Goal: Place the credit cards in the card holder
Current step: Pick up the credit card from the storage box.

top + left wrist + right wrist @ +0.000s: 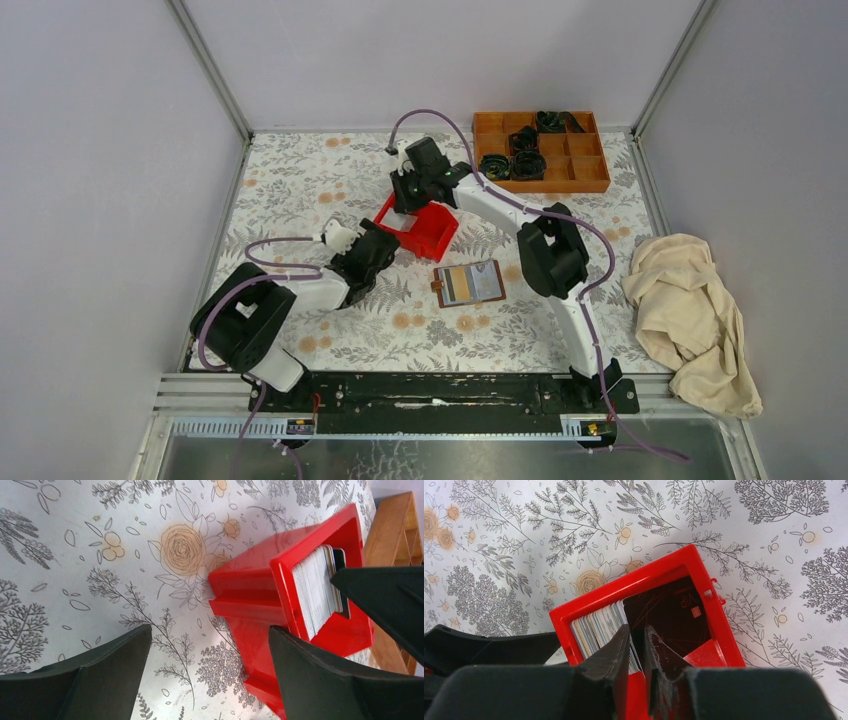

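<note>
Cards point(599, 625) crowd red bin point(624, 586); left claw point(210, 635) released alongside, right claw point(637, 632) state unclear.

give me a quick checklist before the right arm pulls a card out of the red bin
1. Right gripper at the card stack inside the red bin: ok.
2. A single card pinched: cannot tell. The jaws are almost shut, but the narrow gap between them is dark.
3. Left gripper steadying the bin: cannot tell. It is open at the bin's corner, and contact is unclear.
4. Card holder ready to receive: ok. It lies open on the table, on the near side of the bin.
5. Way from bin to holder free: ok in the top view.
</note>
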Controlling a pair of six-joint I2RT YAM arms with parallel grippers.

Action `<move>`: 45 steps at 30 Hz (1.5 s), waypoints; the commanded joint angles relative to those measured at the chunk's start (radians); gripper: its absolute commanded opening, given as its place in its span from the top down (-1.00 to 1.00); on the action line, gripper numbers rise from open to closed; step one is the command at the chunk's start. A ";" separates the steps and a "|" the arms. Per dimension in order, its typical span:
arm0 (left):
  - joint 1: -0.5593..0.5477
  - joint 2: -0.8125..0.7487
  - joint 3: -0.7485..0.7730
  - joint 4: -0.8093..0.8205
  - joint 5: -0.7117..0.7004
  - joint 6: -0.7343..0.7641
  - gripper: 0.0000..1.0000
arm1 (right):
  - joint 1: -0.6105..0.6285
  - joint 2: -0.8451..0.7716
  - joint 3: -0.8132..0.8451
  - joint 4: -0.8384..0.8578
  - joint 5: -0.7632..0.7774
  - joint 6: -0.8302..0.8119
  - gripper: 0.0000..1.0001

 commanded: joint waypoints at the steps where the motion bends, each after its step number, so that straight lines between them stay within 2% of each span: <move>1: 0.038 0.023 0.016 -0.087 -0.025 0.006 -0.92 | 0.021 -0.082 -0.022 -0.071 -0.036 0.022 0.71; 9: 0.081 0.039 0.072 -0.117 -0.031 0.056 -0.93 | 0.021 -0.121 -0.051 -0.042 -0.003 0.026 0.76; 17: 0.087 0.047 0.111 -0.146 -0.032 0.081 -0.94 | 0.021 -0.158 -0.087 -0.002 0.054 0.039 0.92; 21: 0.087 0.017 0.097 -0.157 -0.047 0.084 -0.94 | 0.021 -0.199 -0.102 0.016 0.142 0.048 1.00; 28: 0.088 -0.063 0.069 -0.183 -0.061 0.107 -0.97 | 0.021 -0.274 -0.141 0.029 0.272 0.069 1.00; 33: 0.086 -0.158 0.043 -0.180 -0.024 0.164 -0.97 | 0.021 -0.339 -0.194 0.032 0.294 0.089 1.00; 41: 0.052 -0.381 -0.105 -0.020 0.065 0.302 -0.86 | 0.023 -0.536 -0.361 0.020 0.248 0.163 1.00; 43: 0.048 -0.430 -0.152 0.069 0.131 0.349 -0.85 | 0.023 -0.596 -0.427 0.020 0.211 0.188 1.00; 45: 0.044 -0.471 -0.198 0.171 0.213 0.392 -0.94 | 0.024 -0.675 -0.502 0.028 0.173 0.215 1.00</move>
